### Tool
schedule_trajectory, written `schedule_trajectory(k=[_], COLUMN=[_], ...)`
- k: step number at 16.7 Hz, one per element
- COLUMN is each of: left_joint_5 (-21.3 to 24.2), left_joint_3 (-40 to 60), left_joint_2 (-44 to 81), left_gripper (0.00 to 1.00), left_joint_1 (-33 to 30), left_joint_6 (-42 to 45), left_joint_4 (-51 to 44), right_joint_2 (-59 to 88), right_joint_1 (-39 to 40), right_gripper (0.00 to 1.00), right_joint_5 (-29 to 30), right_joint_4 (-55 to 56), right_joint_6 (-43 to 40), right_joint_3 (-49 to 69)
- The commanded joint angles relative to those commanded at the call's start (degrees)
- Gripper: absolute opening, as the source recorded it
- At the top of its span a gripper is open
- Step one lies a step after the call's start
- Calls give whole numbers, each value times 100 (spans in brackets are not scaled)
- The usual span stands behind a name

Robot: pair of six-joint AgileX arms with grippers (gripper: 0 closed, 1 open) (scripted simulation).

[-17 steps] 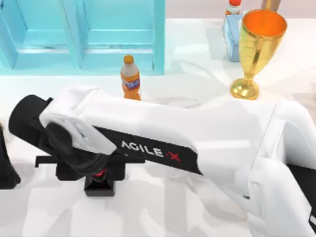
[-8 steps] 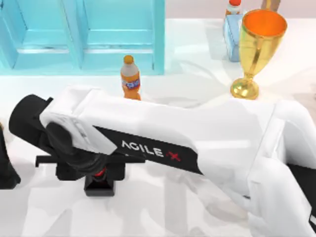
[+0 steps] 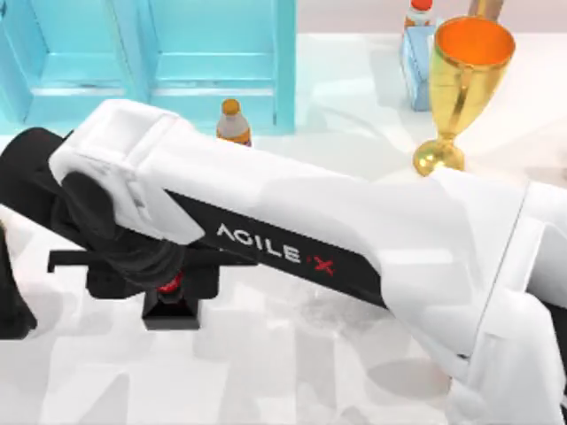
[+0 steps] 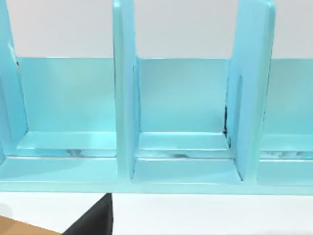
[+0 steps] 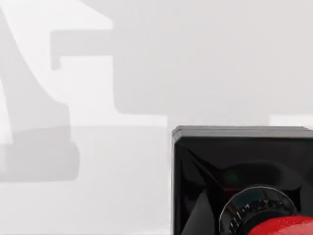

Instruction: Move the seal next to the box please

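Top view: the right arm (image 3: 354, 239) lies across most of the table (image 3: 292, 372) and hides a good deal of it. The orange bottle (image 3: 232, 121) shows just its cap and shoulders above the arm, and the gold goblet (image 3: 461, 80) stands clear toward the right rear. The left arm (image 3: 11, 301) is a dark sliver at the left edge; whether its fingers are apart or together cannot be told. The blue shelf unit (image 3: 151, 62) runs along the back left, and the left wrist view looks straight into its 3 compartments (image 4: 181, 112).

The seal (image 3: 173, 305) sits at the front left of the table, under the right gripper (image 3: 168, 288). A bit of red knob and the front of the black square base peek out below the wrist. In the right wrist view the seal (image 5: 244, 181) is cut off at the frame edge: glossy black block, a ridged dark collar, red knob.

The right gripper is closed around the knob, with black fingers on either side.
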Motion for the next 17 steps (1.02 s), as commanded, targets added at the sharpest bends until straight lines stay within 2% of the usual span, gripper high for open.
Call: schedule_trajectory(k=[6,9,13,17], left_joint_5=[0,0,0,0], left_joint_3=[0,0,0,0], left_joint_2=[0,0,0,0], left_gripper=[100,100,100,100], left_joint_1=[0,0,0,0], left_joint_6=[0,0,0,0], left_joint_4=[0,0,0,0], right_joint_2=[-6,-342,-1615,-3654], right_joint_1=[5,-214,-940,-1979], right_gripper=[0,0,0,0], right_joint_5=[-9,-60,-228,-463], right_joint_4=[-106,-100,-72,-48], right_joint_6=[-2,-223,-926,-1962], right_joint_3=[108,-226,-1421,-3277])
